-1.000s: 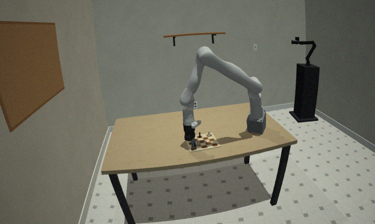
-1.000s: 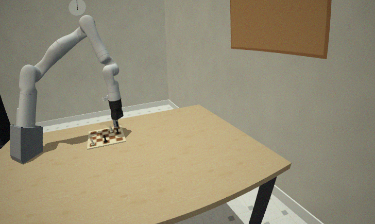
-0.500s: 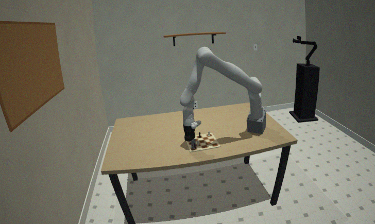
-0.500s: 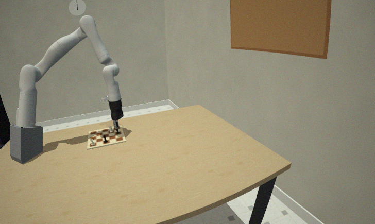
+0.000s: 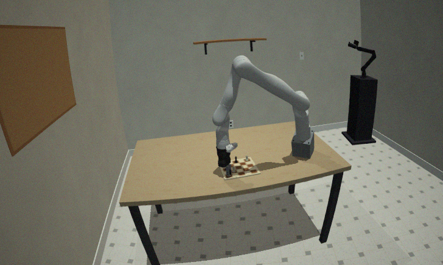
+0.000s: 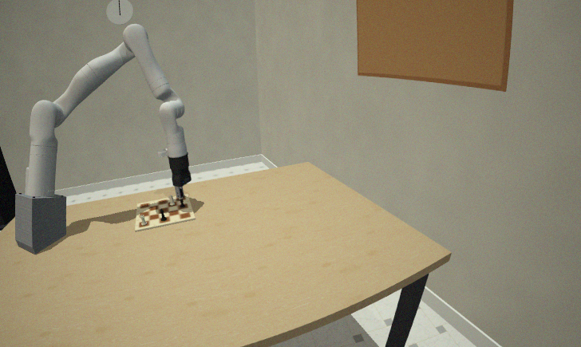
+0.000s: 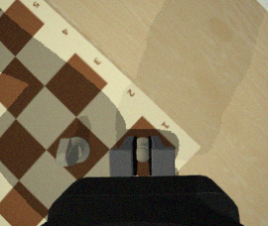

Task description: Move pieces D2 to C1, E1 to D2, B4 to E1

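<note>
My gripper (image 5: 228, 174) (image 6: 179, 197) (image 7: 142, 150) is down at corner square E1 of the board (image 6: 164, 224) (image 7: 81, 46), shut on a light piece whose rounded top shows between the fingers in the wrist view. Its base is hidden, so I cannot tell whether it touches the board. Another light piece (image 5: 233, 168) (image 6: 171, 200) (image 7: 79, 150) stands on D2, left of the fingers in the wrist view. A black piece (image 6: 182, 204) stands on what looks like C1, hidden under the gripper body in the wrist view. No piece shows on B4.
A black piece (image 5: 235, 159) (image 6: 163, 216) stands around A3 and a light piece (image 5: 247, 158) (image 6: 143, 218) around A5, both on the board side away from E. The D2 piece is the closest one to the fingers. The arm's base (image 5: 302, 148) (image 6: 41, 222) is beyond the digit-5 side.
</note>
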Controlling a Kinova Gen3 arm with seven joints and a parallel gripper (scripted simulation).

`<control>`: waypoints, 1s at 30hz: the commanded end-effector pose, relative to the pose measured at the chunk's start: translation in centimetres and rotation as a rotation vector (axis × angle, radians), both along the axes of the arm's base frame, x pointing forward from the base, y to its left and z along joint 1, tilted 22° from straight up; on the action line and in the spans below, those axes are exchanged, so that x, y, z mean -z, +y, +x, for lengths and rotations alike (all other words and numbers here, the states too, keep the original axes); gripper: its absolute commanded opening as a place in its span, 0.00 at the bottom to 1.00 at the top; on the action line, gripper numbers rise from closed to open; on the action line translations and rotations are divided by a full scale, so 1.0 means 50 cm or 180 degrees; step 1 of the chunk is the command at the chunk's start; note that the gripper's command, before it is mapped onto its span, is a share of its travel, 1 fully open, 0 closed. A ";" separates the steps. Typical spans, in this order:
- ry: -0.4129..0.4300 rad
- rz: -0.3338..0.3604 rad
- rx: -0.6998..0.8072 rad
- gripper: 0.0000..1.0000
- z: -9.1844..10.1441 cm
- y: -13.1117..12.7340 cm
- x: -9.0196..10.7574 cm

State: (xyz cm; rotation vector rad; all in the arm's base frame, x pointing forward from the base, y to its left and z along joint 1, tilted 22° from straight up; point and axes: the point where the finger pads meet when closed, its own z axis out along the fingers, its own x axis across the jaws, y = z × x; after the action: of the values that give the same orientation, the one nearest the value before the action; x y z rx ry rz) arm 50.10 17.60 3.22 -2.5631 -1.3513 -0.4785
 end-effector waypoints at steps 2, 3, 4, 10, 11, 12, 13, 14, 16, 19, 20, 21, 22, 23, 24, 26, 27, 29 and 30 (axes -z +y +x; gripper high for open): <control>-0.0006 0.0000 0.0002 0.00 0.001 -0.001 -0.002; -0.0006 0.0000 0.0002 0.00 0.001 -0.001 -0.002; -0.0006 0.0000 0.0002 0.00 0.001 -0.001 -0.002; -0.0006 0.0000 0.0002 0.00 0.001 -0.001 -0.002; -0.0006 0.0000 0.0002 0.00 0.001 -0.001 -0.002; -0.0006 0.0000 0.0002 0.00 0.001 -0.001 -0.002; -0.0006 0.0000 0.0002 0.00 0.001 -0.001 -0.002; -0.0006 0.0000 0.0002 0.00 0.001 -0.001 -0.002; -0.0006 0.0000 0.0002 0.00 0.001 -0.001 -0.002; -0.0006 0.0000 0.0002 0.00 0.001 -0.001 -0.002; -0.0006 0.0000 0.0002 0.00 0.001 -0.001 -0.002; -0.0006 0.0000 0.0002 0.00 0.001 -0.001 -0.002; -0.0006 0.0000 0.0002 0.14 0.001 -0.001 -0.002; -0.0006 0.0000 0.0002 0.14 0.001 -0.001 -0.002; -0.0006 0.0000 0.0002 0.14 0.001 -0.001 -0.002; -0.0006 0.0000 0.0002 0.14 0.001 -0.001 -0.002; -0.0006 0.0000 0.0002 0.27 0.001 -0.001 -0.002; -0.0006 0.0000 0.0002 0.27 0.001 -0.001 -0.002; -0.0006 0.0000 0.0002 0.41 0.001 -0.001 -0.002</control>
State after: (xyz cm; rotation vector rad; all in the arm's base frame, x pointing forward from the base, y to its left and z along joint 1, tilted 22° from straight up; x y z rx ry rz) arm 50.10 17.60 3.22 -2.5631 -1.3513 -0.4784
